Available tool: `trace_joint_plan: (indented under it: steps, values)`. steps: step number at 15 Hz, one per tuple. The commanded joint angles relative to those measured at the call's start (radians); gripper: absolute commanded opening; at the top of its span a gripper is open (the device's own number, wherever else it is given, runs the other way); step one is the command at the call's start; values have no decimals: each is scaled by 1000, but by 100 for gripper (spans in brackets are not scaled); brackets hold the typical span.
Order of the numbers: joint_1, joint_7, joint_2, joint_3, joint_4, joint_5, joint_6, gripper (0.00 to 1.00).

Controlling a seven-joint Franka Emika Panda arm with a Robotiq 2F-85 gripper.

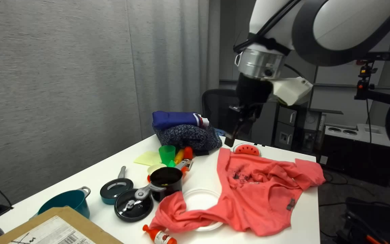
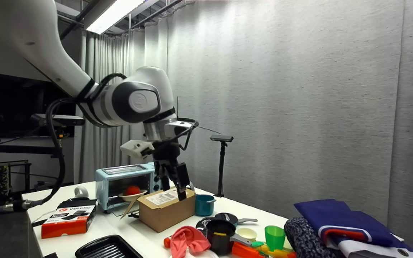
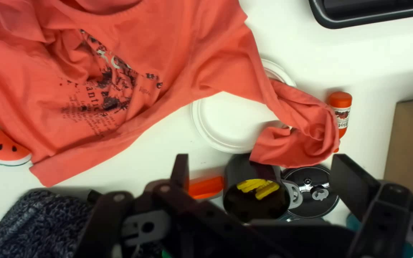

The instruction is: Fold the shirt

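Observation:
The shirt is a wrinkled coral-red garment with a dark print. It lies spread on the white table in an exterior view [image 1: 252, 206], and one end reaches over the table's edge. One sleeve lies twisted across a white plate [image 1: 200, 200]. Part of the sleeve shows in an exterior view [image 2: 188, 239]. The shirt fills the upper left of the wrist view [image 3: 163, 46], its collar cut off at the top. My gripper [image 3: 260, 161] is open and empty, its fingers wide apart. It hangs above the table in both exterior views [image 1: 236, 135] [image 2: 174, 192], apart from the shirt.
A black pot [image 3: 256, 204] and a black lid [image 1: 133, 206] stand by the sleeve. A red bottle [image 3: 340, 111], a watermelon-patterned item [image 1: 247, 149], a dark knit bundle [image 1: 188, 137], a cardboard box [image 2: 167, 211], a toaster oven [image 2: 126, 179] and a black tray [image 2: 108, 247] are around.

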Motion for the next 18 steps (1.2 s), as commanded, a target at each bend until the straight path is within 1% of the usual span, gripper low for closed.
trace_joint_plan:
  steps: [1, 2, 4, 11, 12, 13, 16, 17, 18]
  values:
    - [1, 13, 46, 1, 31, -11, 4, 100]
    - [2, 23, 87, -1, 61, -18, 6, 100]
    - [2, 24, 128, -5, 96, -20, 6, 100]
    - [2, 24, 132, -5, 105, -20, 6, 100]
    - [0, 51, 155, -3, 113, -32, 38, 100]
    - [-5, 91, 192, 2, 131, -79, 75, 100]
    - [4, 179, 293, -2, 194, -64, 160, 100]
    - [11, 200, 327, -6, 213, -59, 178, 100]
    - [21, 203, 369, -7, 243, -29, 183, 100]
